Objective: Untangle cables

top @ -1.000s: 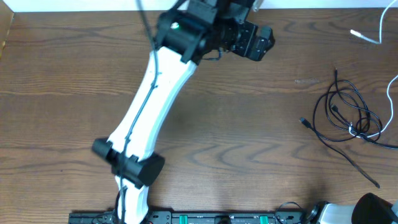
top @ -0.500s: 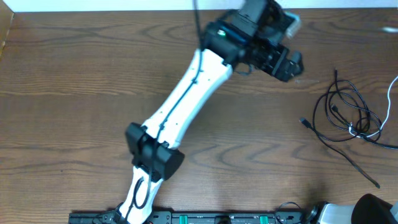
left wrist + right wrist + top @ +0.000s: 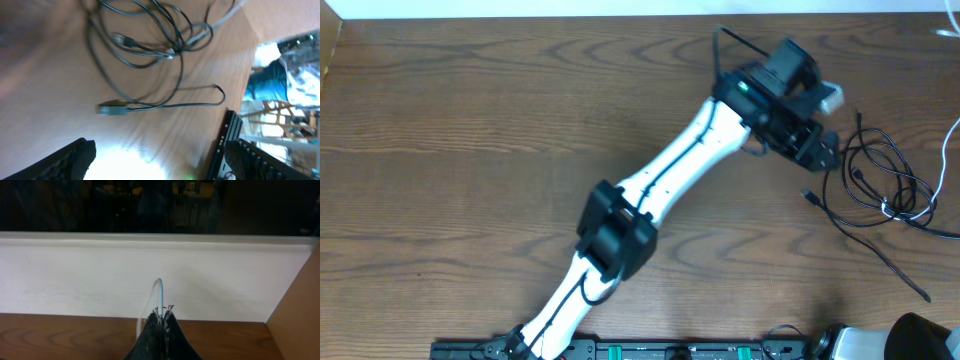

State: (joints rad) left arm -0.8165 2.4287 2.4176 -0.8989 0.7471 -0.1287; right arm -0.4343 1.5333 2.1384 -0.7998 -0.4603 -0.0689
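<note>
A loose tangle of black cables (image 3: 880, 185) lies at the right of the wooden table, with one plug end (image 3: 810, 197) pointing left. A white cable (image 3: 948, 150) runs through the tangle and off the right edge. My left gripper (image 3: 825, 152) hovers at the tangle's left side, open and empty. In the left wrist view the black cables (image 3: 150, 45) and a plug (image 3: 112, 108) lie ahead of my left gripper (image 3: 160, 160), whose fingers stand far apart. My right gripper (image 3: 161, 317) is outside the overhead view and is shut on the white cable (image 3: 160, 292), which sticks up from between its tips.
A white wall (image 3: 150, 270) stands behind the table's far edge. A black rail (image 3: 670, 350) runs along the front edge, and the right arm's base (image 3: 920, 335) sits at the front right corner. A single black cord end (image 3: 910, 285) trails toward the front right.
My left arm has swung from the table's back middle to the right, up to the black tangle. The white plug end at the back right has moved to the right edge of the overhead view.
</note>
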